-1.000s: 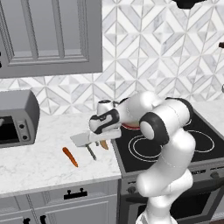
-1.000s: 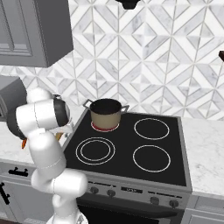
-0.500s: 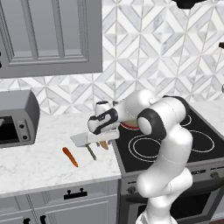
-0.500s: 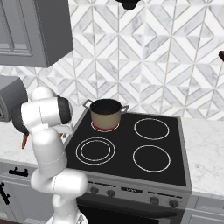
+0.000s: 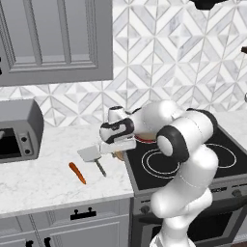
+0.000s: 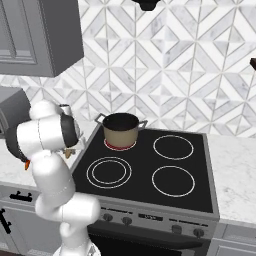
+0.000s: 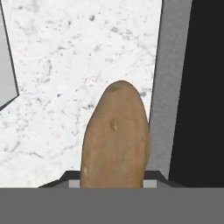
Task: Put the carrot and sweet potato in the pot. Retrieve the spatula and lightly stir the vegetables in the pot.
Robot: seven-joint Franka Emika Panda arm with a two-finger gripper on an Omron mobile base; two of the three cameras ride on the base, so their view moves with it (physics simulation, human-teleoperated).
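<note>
Gripper [image 5: 117,153] holding the sweet potato [image 7: 116,135] just off the counter by the stove's left edge.
Jaws closed on it; keep squeezing firmly and swing toward the pot [image 6: 120,129].

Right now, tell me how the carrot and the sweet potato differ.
The carrot is slim, tapered and orange-red; the sweet potato is stubby, oval and tan-brown. The carrot lies out on open counter, left of the spatula; the sweet potato is held up beside the stove edge. The carrot has nothing near it; the sweet potato is held between the gripper's fingers. Only the carrot rests on the white counter; neither is yet in the pot.
</note>
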